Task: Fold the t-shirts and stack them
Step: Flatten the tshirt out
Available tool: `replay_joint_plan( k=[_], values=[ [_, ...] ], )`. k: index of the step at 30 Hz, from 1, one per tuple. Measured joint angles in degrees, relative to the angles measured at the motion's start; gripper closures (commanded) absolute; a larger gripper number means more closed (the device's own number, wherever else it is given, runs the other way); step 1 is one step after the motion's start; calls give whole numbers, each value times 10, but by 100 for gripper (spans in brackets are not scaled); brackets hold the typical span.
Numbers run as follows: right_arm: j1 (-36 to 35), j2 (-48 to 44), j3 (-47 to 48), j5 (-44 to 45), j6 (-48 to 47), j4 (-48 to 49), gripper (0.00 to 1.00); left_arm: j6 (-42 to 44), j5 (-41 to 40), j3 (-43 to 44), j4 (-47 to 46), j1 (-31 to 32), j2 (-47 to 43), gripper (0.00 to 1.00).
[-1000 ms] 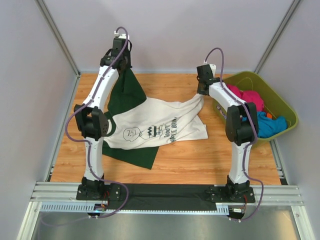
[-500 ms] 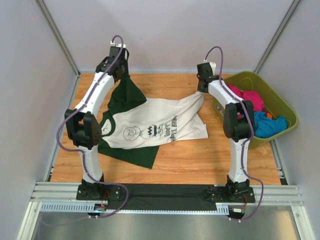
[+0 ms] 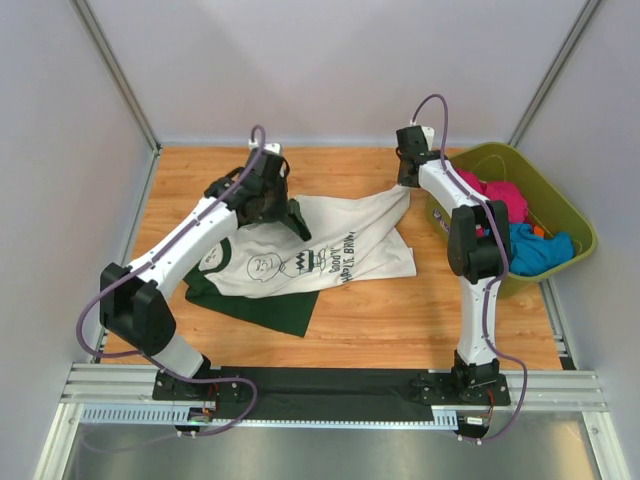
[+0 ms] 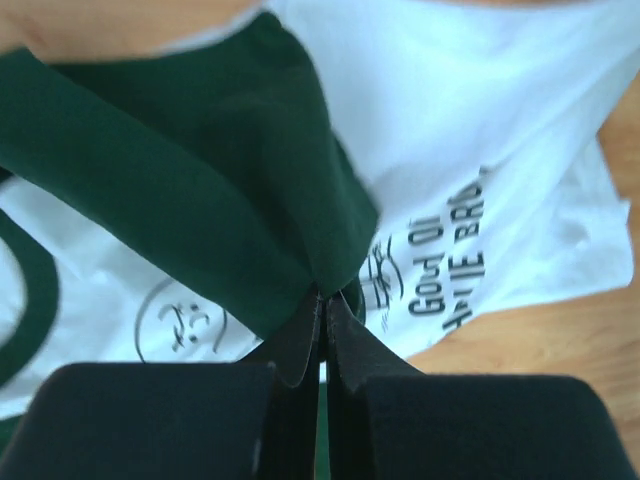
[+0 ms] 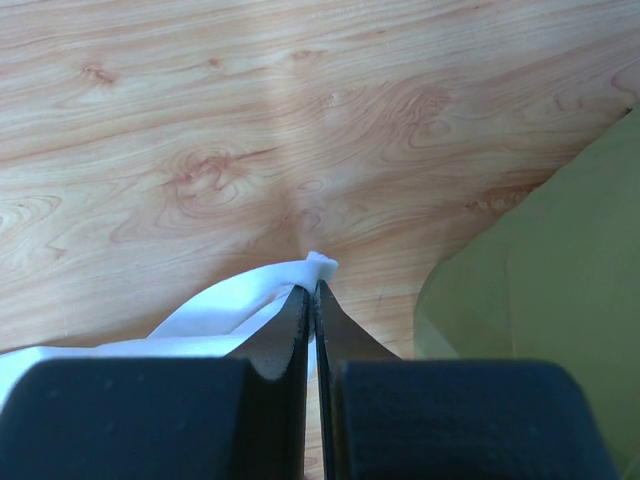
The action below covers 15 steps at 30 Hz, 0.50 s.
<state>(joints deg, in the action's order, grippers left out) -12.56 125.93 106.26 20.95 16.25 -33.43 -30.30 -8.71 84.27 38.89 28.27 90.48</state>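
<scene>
One printed t-shirt [image 3: 345, 232], one olive tub [image 3: 572, 211]

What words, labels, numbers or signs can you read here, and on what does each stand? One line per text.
"Good Ol": black print on the chest of the white t-shirt, left wrist view.
"IE BR": the line beside it; its other letters are unreadable.
Top view: the same lettering, too small to read.
No other text shows.

T-shirt [image 3: 352, 232] white — green sleeves, black lettering.
</scene>
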Motion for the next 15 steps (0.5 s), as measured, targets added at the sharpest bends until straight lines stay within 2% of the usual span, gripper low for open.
replay_joint_plan(
  k=[2, 5, 6, 11, 15],
  values=[
    [0, 0, 0, 0, 0, -2, 100, -20, 2, -42, -1, 26, -8, 99],
    [0, 0, 0, -1, 0, -2, 100, -32, 9, -83, 3, 33, -8, 41],
    [0, 0, 1, -1, 0, -3, 100, -35, 9, -92, 7, 31, -9, 1],
    [0, 0, 3, -3, 0, -6, 100, -48, 2, -102, 19, 9, -37, 1],
    [0, 0, 3, -3, 0, -6, 100, -55, 26, -102, -5, -82, -83, 1]
  ],
)
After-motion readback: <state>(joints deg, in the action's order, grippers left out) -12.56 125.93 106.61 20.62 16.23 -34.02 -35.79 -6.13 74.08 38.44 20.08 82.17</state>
